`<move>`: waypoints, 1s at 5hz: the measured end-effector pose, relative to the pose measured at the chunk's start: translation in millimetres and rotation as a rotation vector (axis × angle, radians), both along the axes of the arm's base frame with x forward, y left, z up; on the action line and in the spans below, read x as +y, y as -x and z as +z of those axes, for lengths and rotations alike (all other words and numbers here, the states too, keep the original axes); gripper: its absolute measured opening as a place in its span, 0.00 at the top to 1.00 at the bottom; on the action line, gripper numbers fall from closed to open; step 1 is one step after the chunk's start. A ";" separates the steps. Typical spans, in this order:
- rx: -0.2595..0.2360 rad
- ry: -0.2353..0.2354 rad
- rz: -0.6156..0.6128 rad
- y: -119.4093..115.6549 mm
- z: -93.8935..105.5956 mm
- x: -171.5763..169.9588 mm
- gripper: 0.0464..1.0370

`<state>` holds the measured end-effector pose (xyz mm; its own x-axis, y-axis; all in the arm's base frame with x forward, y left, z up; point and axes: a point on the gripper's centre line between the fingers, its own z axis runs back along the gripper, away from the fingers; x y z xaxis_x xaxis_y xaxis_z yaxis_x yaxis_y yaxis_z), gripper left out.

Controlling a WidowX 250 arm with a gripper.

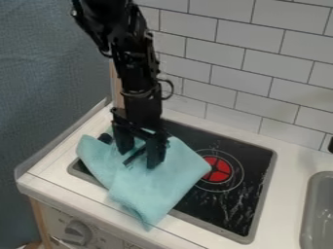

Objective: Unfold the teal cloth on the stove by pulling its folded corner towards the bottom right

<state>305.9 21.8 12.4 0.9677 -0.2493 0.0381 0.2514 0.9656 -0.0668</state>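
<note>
Gripper at the left part of the black stove top, pointing down over the turquoise cloth. My jaws stand well apart; cloth shows between their tips, and whether they touch it I cannot tell. Cloth lies rumpled, spilling over the stove's front rim onto the white table. Its right corner reaches the red burner. Grey sink at right; knob on front panel.

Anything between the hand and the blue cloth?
Nothing visible blocks it: the hand is right at the upper part of the blue cloth. A dark strip shows between its fingers; can't tell what.
</note>
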 end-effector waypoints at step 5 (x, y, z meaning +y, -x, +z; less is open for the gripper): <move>-0.003 0.014 -0.047 -5.2 -4.9 -10.3 0.94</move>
<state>311.1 11.5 7.6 0.9547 -0.2942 0.0443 0.2969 0.9516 -0.0793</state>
